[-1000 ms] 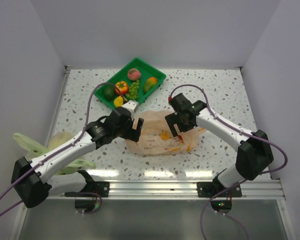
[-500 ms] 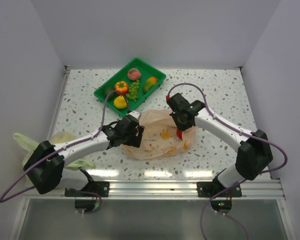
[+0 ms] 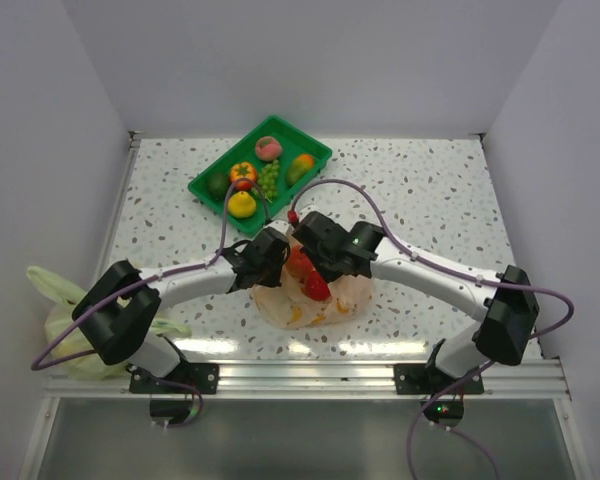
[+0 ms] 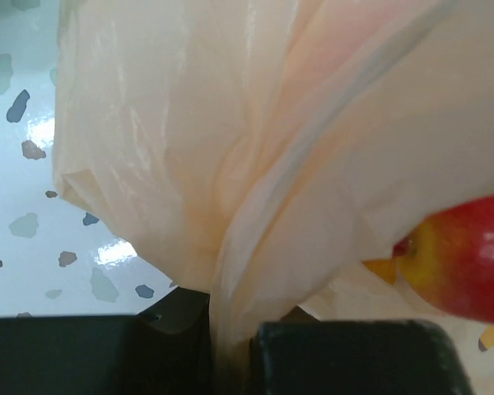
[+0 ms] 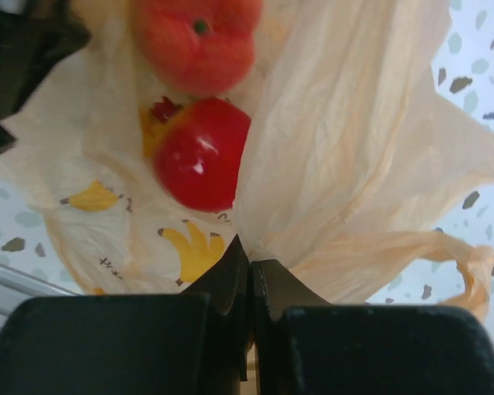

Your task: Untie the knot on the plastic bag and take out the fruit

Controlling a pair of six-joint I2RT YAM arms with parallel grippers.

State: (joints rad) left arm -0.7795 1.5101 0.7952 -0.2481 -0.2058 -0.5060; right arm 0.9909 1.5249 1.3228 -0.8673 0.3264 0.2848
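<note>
The plastic bag (image 3: 315, 305) is lying on the counter (image 3: 430, 190) just in front of the green tray (image 3: 317, 151), between the two arms. The left end effector (image 4: 226, 333) is pinching a gathered fold of the bag's film, its jaws nearly together with only the plastic between them. The right end effector (image 5: 249, 267) is likewise clamping a pleat of film from the opposite side, its jaws narrowed tight on it. In the overhead view the two are sitting close together over the bag, with the film rising toward each.

Inside the bag a red fruit (image 5: 202, 152) is resting against an orange-red fruit (image 5: 196, 37), both showing where the film is parting. The left wrist camera is catching a red-and-yellow piece at its right edge, possibly one of these two. I cannot pick out the knot in the bunched plastic.

Other fruit (image 3: 243, 175) is sitting in the tray. A yellow-green bag (image 3: 65, 300) is lying at the counter's left edge beside the left arm.
</note>
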